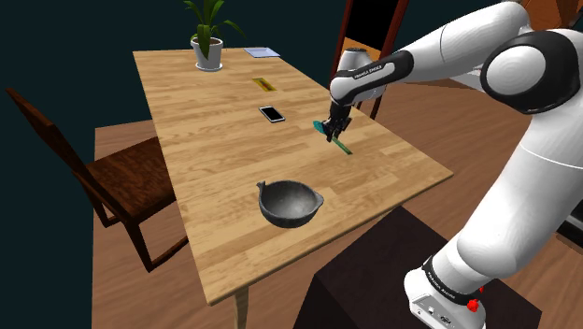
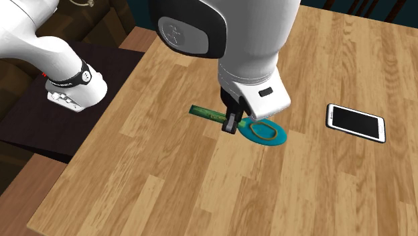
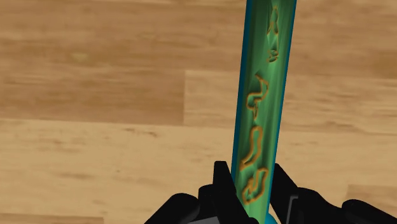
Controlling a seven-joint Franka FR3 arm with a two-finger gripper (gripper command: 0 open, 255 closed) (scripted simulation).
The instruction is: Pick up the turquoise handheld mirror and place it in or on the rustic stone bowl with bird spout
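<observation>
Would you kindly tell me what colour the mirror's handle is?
The handle is green with orange squiggles, clearest in the wrist view.

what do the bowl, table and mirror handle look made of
Bowl: dark grey, mottled, dull sheen; likely stone, possibly cast metal. Table: pale wood, plank seams and grain showing. Mirror handle: glossy green with raised orange scrollwork; perhaps painted or enamelled, hard to tell.

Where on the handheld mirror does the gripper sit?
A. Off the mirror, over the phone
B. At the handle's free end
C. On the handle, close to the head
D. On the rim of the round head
C: the second exterior view has the gripper on the mirror just beside its turquoise head, and in the wrist view the fingers clasp the green handle, most of which runs on beyond them.
</observation>
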